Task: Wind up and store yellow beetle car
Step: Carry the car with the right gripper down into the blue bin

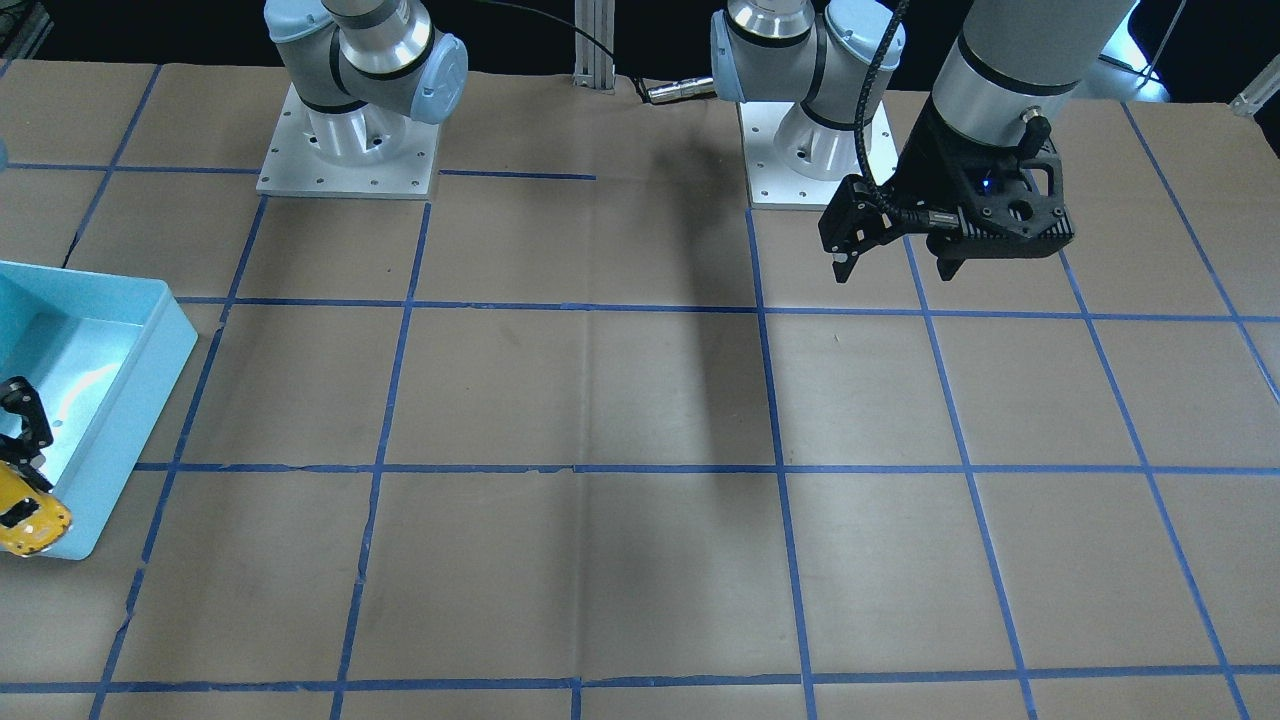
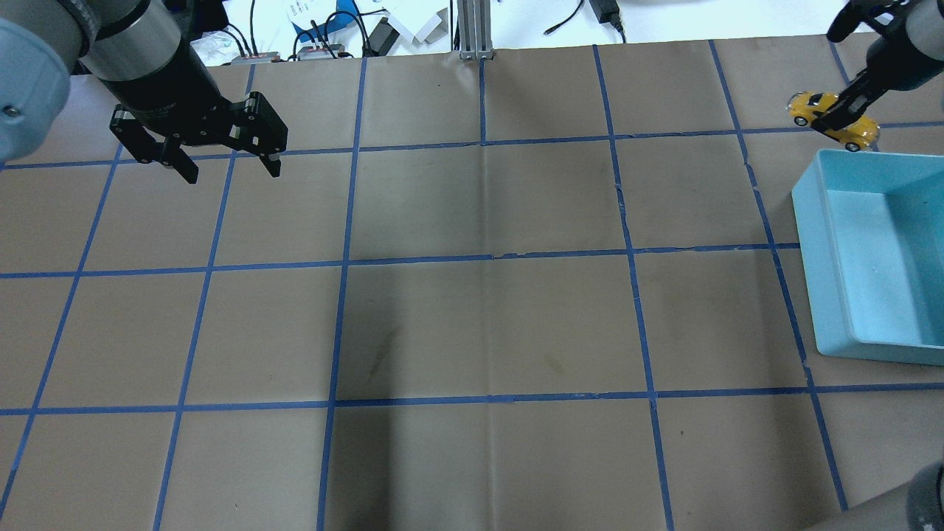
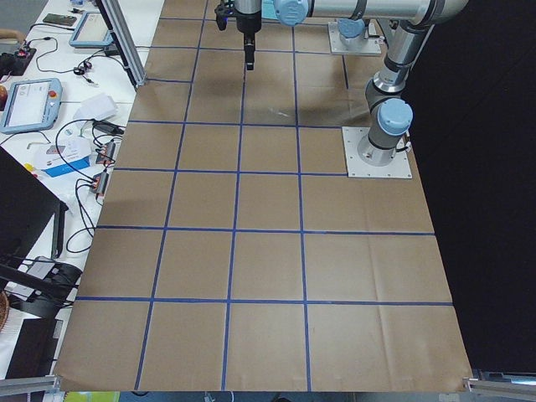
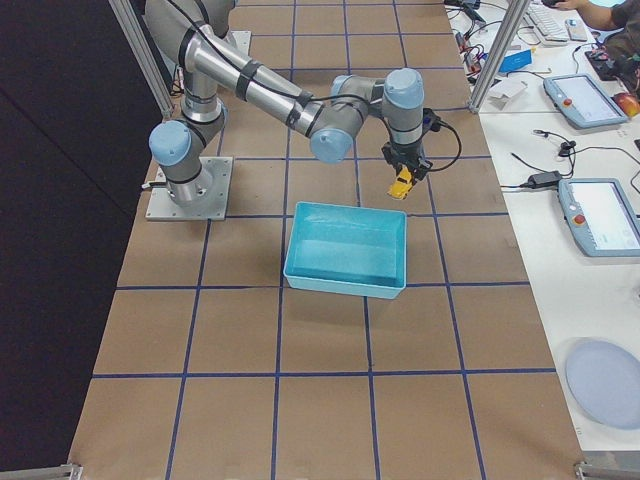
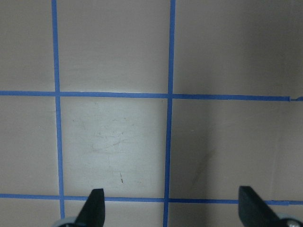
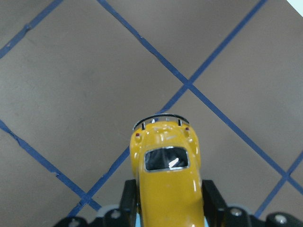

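Observation:
The yellow beetle car [image 2: 832,118] is held in the air by my right gripper [image 2: 843,110], just beyond the far rim of the light blue bin [image 2: 870,346]. It also shows in the front view [image 1: 30,517], the right side view [image 4: 401,181] and the right wrist view [image 6: 165,172], where the two fingers [image 6: 129,196] clamp its sides. My left gripper [image 2: 230,168] is open and empty, high over the far left of the table; it also shows in the front view [image 1: 895,268] and the left wrist view [image 5: 170,213].
The brown paper table top [image 2: 487,295] carries a grid of blue tape lines. The bin [image 1: 150,330] sits at the robot's right edge and holds nothing that I can see. The arm bases [image 1: 345,150] stand at the robot's side.

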You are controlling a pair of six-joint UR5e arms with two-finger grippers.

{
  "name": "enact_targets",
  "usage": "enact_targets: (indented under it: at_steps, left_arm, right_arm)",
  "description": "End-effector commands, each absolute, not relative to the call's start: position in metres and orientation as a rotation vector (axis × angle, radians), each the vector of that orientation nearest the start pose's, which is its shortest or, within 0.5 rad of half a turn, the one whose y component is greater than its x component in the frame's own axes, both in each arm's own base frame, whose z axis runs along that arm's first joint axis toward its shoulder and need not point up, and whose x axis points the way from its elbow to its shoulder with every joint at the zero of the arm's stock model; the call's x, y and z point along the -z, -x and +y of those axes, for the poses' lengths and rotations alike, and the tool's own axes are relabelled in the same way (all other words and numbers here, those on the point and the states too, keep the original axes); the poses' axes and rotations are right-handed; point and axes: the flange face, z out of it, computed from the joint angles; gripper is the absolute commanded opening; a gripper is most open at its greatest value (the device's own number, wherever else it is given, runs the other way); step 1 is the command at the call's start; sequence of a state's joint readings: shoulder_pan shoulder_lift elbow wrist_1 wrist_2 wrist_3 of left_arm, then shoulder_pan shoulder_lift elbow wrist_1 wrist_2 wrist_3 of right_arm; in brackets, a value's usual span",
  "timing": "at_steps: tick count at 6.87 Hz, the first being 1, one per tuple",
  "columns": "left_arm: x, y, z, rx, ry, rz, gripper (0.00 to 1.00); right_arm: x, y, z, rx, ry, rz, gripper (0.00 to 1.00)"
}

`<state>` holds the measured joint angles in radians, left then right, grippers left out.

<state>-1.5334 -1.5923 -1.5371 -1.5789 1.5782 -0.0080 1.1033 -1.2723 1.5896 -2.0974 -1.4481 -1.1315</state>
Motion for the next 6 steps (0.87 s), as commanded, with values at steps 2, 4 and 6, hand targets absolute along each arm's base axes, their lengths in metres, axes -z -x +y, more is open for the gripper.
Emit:
enact_targets:
  at_steps: [2,4,6]
  left_arm:
    - [-0.496,0.113,-0.507,0.017,0.077,3.134,1.0]
    - [-0.496,0.113,-0.507,0.017,0.077,3.134,1.0]
    - [-0.495,0.113,-0.509,0.012,0.079,3.136,1.0]
  right_arm:
    - [-0.338,0.215,-0.569,0.174,0.182,3.07,0.09]
    - [-0.333,0.242,-0.537,0.144,0.0,3.056,0.09]
    - [-0.291,0.241,-0.514,0.115,-0.179,3.037,0.07]
